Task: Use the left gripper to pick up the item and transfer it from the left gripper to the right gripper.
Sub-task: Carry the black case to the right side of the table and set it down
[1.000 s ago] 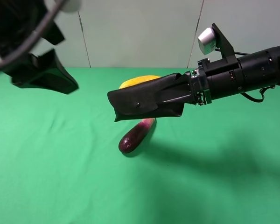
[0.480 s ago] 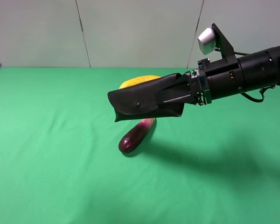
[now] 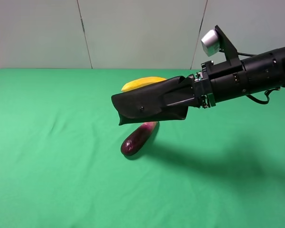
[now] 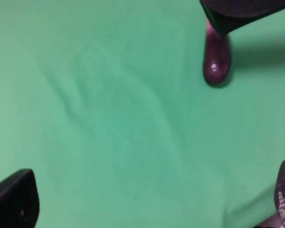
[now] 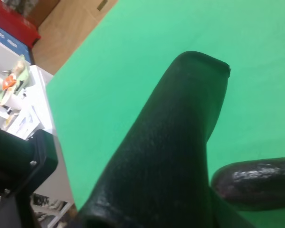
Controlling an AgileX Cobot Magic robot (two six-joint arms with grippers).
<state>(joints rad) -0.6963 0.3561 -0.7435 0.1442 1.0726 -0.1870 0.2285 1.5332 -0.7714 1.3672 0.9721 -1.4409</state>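
The item [image 3: 149, 102] is hanging in the air, well above the green table [image 3: 52, 156]. One of its ends is sitting inside the right gripper [image 3: 180, 97] and its long free end is pointing toward the left side of the high view. The right gripper is clamping on that end, with its jaws closed on the case. Under the item the eggplant [image 3: 138, 138] is lying on the cloth, and the banana [image 3: 141, 83] is showing behind the item's upper edge.

The left gripper [image 4: 149, 202] is not appearing in the high view. In its own wrist view its fingers are standing wide apart, with only cloth between them.

I am judging that the handover is practically complete. The grip is only at one end, so the case may tilt or slip. The right gripper should be pressing firmly and moving slowly and level.
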